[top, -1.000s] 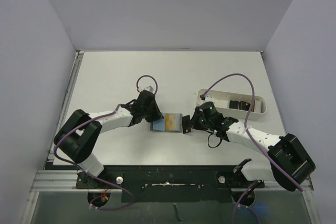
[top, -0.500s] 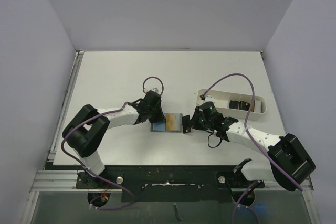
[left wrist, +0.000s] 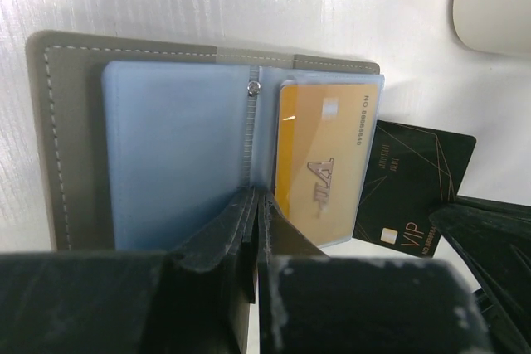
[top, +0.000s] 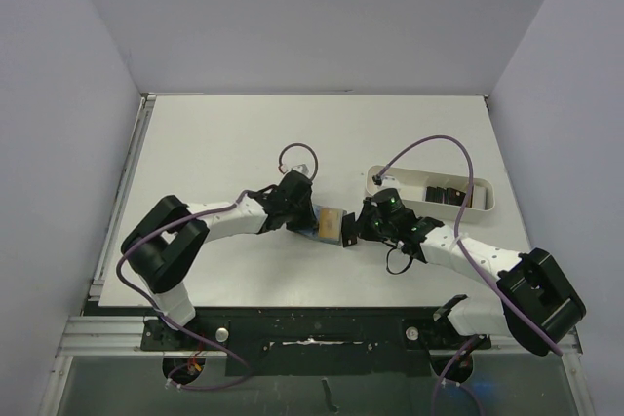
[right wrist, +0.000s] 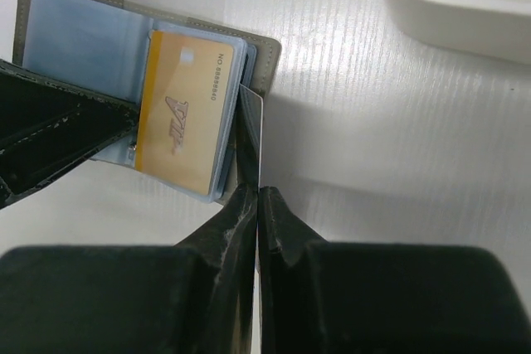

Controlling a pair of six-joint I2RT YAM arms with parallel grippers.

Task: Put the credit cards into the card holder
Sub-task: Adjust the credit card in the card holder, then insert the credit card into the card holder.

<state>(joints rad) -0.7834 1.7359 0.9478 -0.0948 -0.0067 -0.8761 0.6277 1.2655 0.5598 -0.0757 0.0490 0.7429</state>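
The card holder [top: 331,225] lies open between my arms, grey-olive outside [left wrist: 75,138] with light blue pockets [right wrist: 83,31]. A gold card [left wrist: 319,163] sits in its right pocket. My left gripper [left wrist: 257,198] is shut, its tips pressing on the blue lining by the spine; from above it [top: 306,217] covers the holder's left half. My right gripper [right wrist: 258,192] is shut on a black credit card [right wrist: 251,134], held on edge against the holder's right edge. The same card [left wrist: 415,184] shows a VIP print. More dark credit cards [top: 450,195] lie in the tray.
A white oblong tray [top: 483,204] stands right of the holder, its rim [right wrist: 465,14] close behind my right gripper. Purple cables loop above both wrists. Grey walls close in the table on three sides.
My left gripper has moved right, from the holder's left edge onto its blue lining, and now hides its left half. The right gripper and its card have stayed put.
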